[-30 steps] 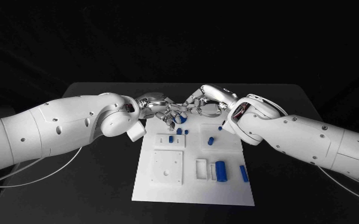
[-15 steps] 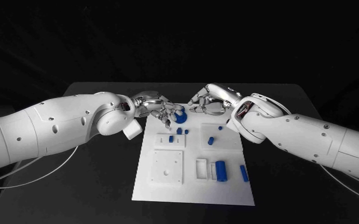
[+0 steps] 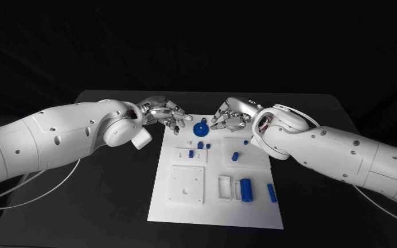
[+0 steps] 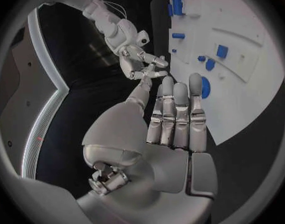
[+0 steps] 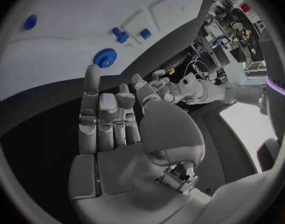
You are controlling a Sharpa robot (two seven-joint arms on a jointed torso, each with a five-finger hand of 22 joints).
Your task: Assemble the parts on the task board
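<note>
Unmarked white task board [image 3: 213, 202], blue parts [image 3: 245, 190]

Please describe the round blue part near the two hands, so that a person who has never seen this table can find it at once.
Find the white board in the middle of the black table. At its far end, between the left hand and the right hand, lies a round blue part. It is a flat disc; the other blue parts are small pegs or long cylinders nearer the robot.
</note>
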